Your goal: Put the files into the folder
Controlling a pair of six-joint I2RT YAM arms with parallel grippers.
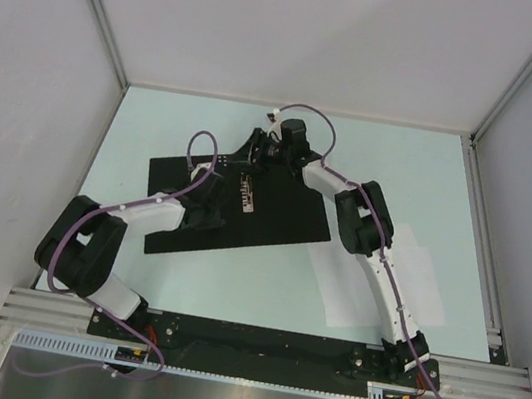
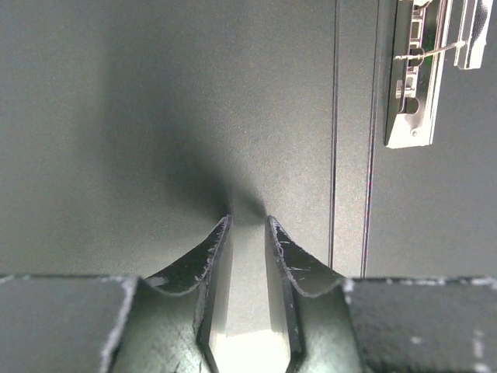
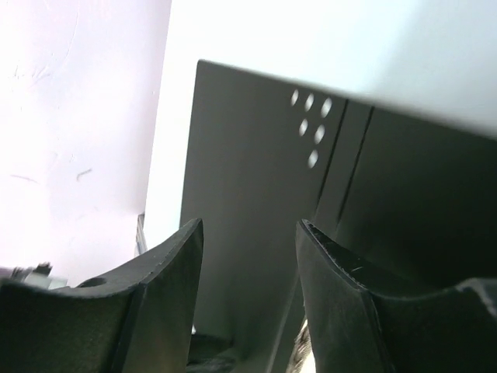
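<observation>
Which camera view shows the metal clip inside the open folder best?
The left wrist view: the clip is close and sharp at the upper right, on the folder's black inside. The top external view shows it only as a small pale strip. The right wrist view shows only a small part of it.

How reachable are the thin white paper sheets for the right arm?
Probably yes: the white paper sheets lie flat, uncovered, beneath its forearm. The right gripper, open at the far end of the black folder, would just need pulling back.

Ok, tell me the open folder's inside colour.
Black; the folder shows best in the top external view.
</observation>
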